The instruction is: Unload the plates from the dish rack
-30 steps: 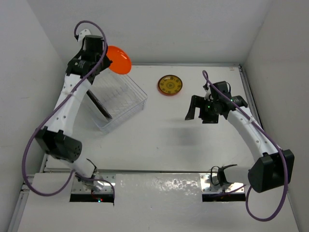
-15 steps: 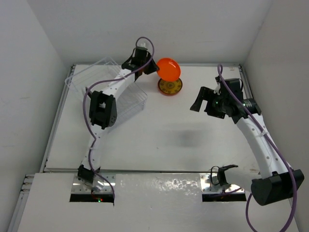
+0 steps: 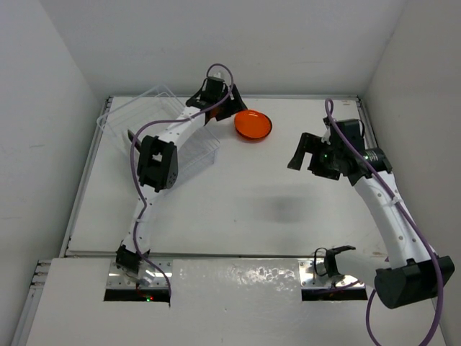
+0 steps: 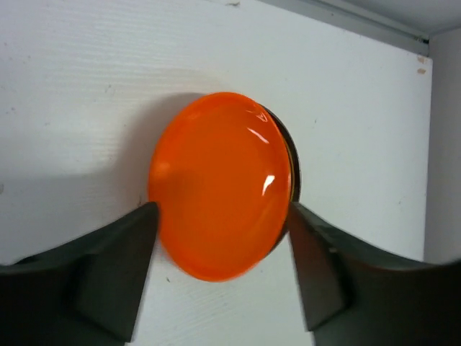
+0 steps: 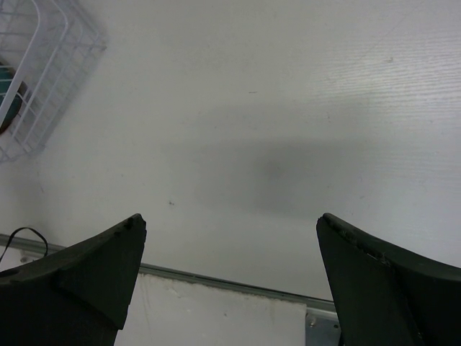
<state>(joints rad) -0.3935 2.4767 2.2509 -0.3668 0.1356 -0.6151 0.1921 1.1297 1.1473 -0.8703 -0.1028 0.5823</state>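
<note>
The bright orange plate [image 3: 253,125] lies flat at the back of the table, on top of another plate of which only a dark rim [image 4: 292,167] shows. My left gripper [image 3: 232,110] hangs just left of it and is open. In the left wrist view the orange plate [image 4: 220,184] fills the gap between the spread fingers [image 4: 122,267]. The clear dish rack [image 3: 200,153] stands at the back left, under my left arm. A dark teal plate edge [image 5: 6,90] shows inside the rack [image 5: 50,50]. My right gripper [image 3: 306,153] is open and empty.
White walls close in the table on the left, back and right. The right gripper [image 5: 230,223] hovers over bare white tabletop, with the table's metal front strip [image 5: 230,287] below it.
My left arm swung right from above the rack, brought the orange plate down onto the yellow plate and opened its fingers. The right arm shifted slightly up and to the right.
</note>
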